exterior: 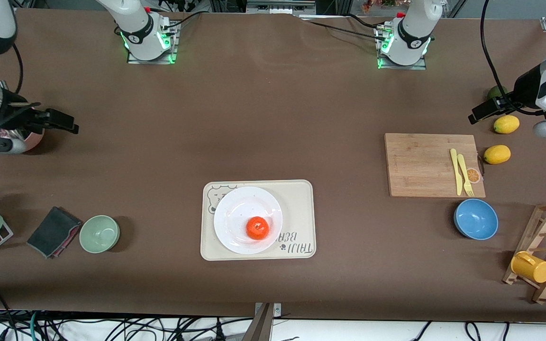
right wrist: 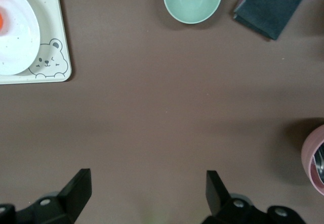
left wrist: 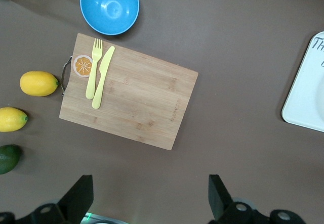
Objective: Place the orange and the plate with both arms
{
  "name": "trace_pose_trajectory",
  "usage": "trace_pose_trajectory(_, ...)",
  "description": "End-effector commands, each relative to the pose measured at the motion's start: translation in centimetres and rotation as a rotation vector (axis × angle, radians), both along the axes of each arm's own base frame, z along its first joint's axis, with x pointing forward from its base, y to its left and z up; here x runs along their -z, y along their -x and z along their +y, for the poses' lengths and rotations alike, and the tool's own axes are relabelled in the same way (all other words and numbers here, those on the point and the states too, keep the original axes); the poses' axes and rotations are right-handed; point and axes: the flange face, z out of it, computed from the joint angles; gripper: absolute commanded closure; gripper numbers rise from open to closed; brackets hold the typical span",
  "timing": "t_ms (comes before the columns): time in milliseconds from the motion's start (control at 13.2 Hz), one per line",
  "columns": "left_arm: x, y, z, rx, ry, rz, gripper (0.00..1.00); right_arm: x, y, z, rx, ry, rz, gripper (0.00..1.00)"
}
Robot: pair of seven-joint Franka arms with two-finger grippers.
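The red-orange orange (exterior: 257, 228) rests on the white plate (exterior: 238, 206), which lies on a cream bear-print tray (exterior: 297, 199) in the middle of the table, near the front camera. My right gripper (exterior: 68, 121) hangs open and empty over bare table toward the right arm's end; its wrist view shows the open gripper (right wrist: 147, 179), the plate (right wrist: 17, 39) and a sliver of the orange (right wrist: 1, 19). My left gripper (exterior: 479, 114) is open and empty over the table toward the left arm's end. The left wrist view shows that gripper (left wrist: 149, 186) and the tray's corner (left wrist: 306, 92).
A wooden cutting board (exterior: 420, 163) carries a yellow fork and knife (exterior: 461, 173). Two lemons (exterior: 497, 154) and a blue bowl (exterior: 476, 219) lie round it. A wooden rack with a yellow mug (exterior: 531, 267) stands at the left arm's end. A green bowl (exterior: 99, 233) and a dark cloth (exterior: 53, 231) lie toward the right arm's end.
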Motion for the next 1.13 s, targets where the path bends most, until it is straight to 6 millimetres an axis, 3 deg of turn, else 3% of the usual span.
trace_pose_trajectory(0, -0.4, -0.2, 0.2, -0.001, -0.019, 0.004, 0.0, -0.4, 1.2, -0.2, -0.014, 0.063, 0.007, 0.0)
trace_pose_trajectory(680, -0.2, 0.0, 0.4, 0.0, -0.018, 0.025, 0.0, -0.7, 0.2, 1.1, -0.068, 0.131, -0.078, 0.0)
trace_pose_trajectory(1058, -0.1, -0.1, 0.4, 0.0, -0.018, 0.027, 0.0, -1.0, 0.1, 1.0, 0.021, 0.129, -0.078, 0.0)
